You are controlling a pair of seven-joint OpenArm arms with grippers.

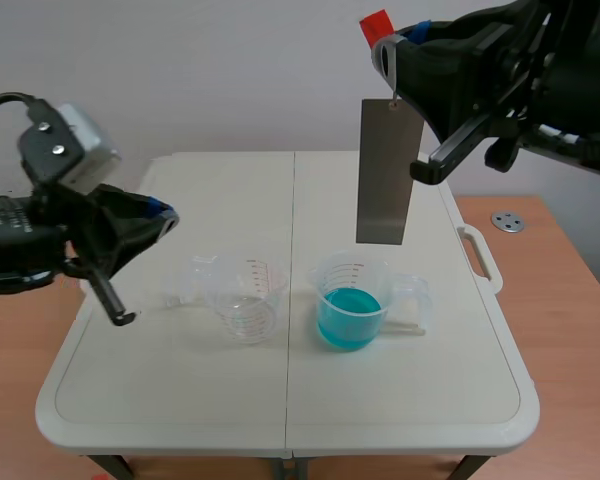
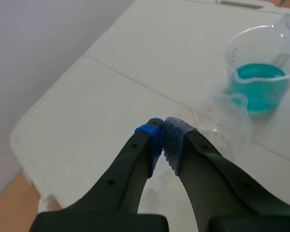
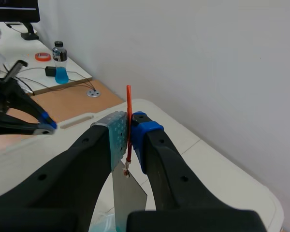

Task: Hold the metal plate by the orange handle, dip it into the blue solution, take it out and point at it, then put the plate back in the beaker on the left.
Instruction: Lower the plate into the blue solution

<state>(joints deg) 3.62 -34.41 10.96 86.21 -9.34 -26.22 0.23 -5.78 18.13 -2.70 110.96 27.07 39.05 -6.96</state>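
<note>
Right hand (image 3: 129, 139) clamps orange handle (image 1: 376, 27); plate (image 1: 385, 172) hangs 12 o'clock of blue solution (image 1: 348, 318), likely held up to be pointed at. Left hand (image 2: 162, 134) closed, empty.

No text or number can be read.
The left beaker (image 1: 244, 298) and the right beaker (image 1: 351, 303) each carry a printed measuring scale on the clear wall, red on the left one, but the marks and figures are too small to make out. In the right wrist view a bottle (image 3: 60, 61) on the far desk has a dark band around it, perhaps a label; nothing on it is legible.
</note>
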